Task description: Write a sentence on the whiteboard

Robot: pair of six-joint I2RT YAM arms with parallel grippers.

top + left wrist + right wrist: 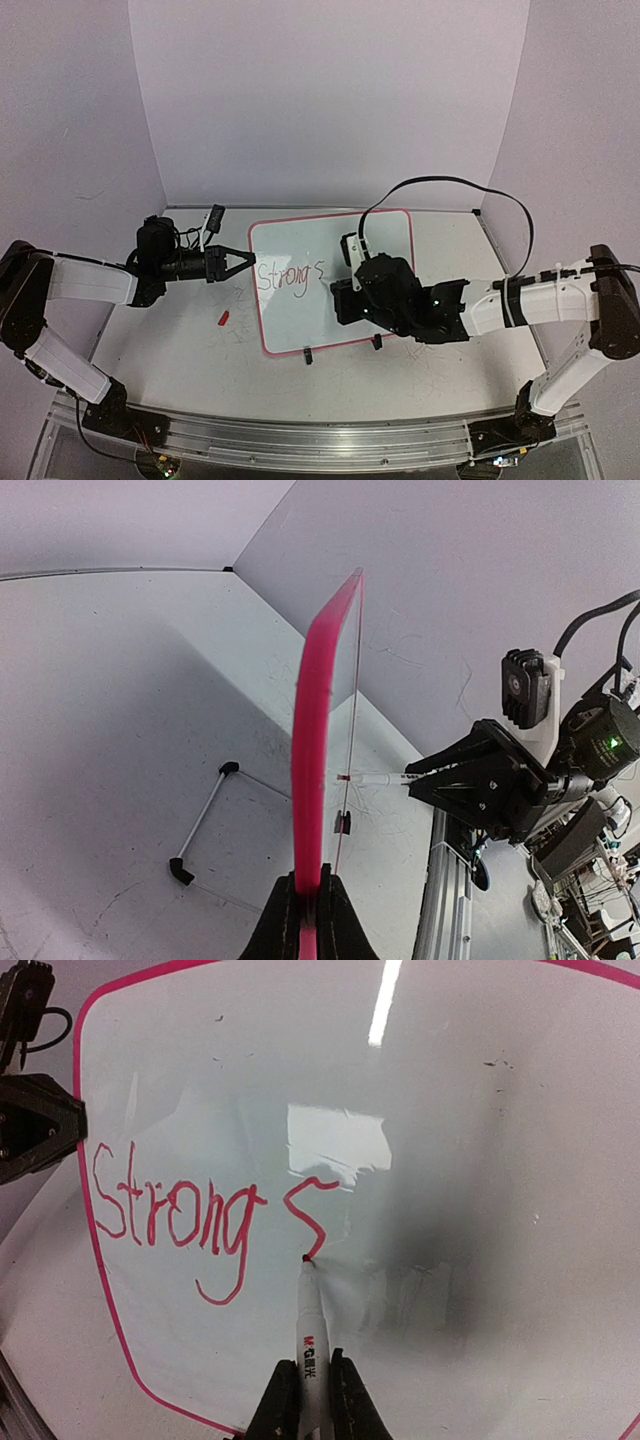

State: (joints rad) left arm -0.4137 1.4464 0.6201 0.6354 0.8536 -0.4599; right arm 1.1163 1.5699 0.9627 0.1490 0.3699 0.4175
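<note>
The whiteboard [380, 240] stands tilted on two black clip feet mid-table, white with a red-pink rim [312, 730]. The sentence [288, 275] in red reads "Strong" plus a partly drawn "s" [312, 1215]; the rest is not there. My left gripper [252, 262] is shut on the board's left rim, seen edge-on in the left wrist view [310, 905]. My right gripper [312, 1385] is shut on a white marker [310, 1330], its red tip touching the board at the foot of the "s". In the top view the right gripper [352, 272] is over the board's middle.
A red marker cap [223, 318] lies on the table left of the board. The small black-and-white object [211, 222] behind the left gripper is its wrist camera. A black cable [440, 183] arcs over the board's right side. A thin metal stand rod [203, 823] lies on the table.
</note>
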